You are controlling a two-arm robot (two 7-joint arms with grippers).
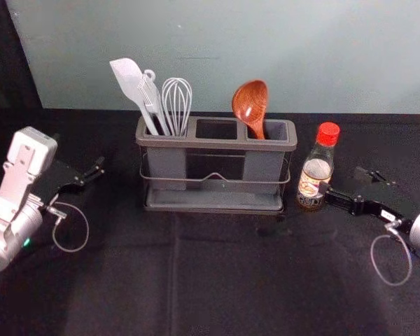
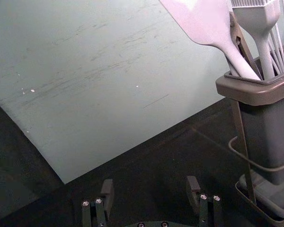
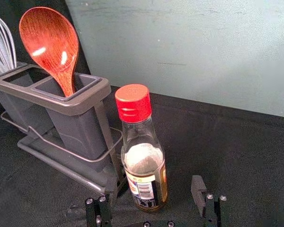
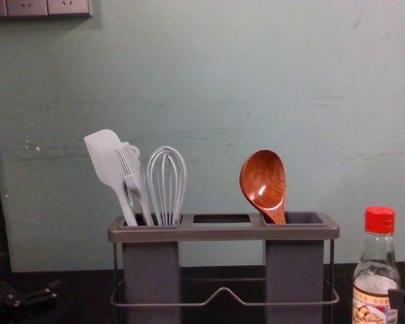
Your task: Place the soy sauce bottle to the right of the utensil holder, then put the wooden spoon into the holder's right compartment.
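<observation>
In the head view the soy sauce bottle (image 1: 315,175) stands upright just right of the utensil holder (image 1: 213,201). The wooden spoon (image 1: 250,106) leans, bowl up, in the holder's right compartment. My right gripper (image 1: 343,180) is open at the bottle's right side, one fingertip by its label. In the right wrist view the bottle (image 3: 144,170) stands in front of and partly between the spread fingers of the right gripper (image 3: 154,194), nearer the holder-side finger. My left gripper (image 1: 89,175) waits left of the holder; in the left wrist view, the left gripper (image 2: 150,191) is open and holds nothing.
A white spatula (image 4: 106,162), a brush (image 4: 131,169) and a whisk (image 4: 167,182) stand in the holder's left compartment. Behind the dark-covered table (image 1: 217,280) rises a pale green wall (image 1: 210,42).
</observation>
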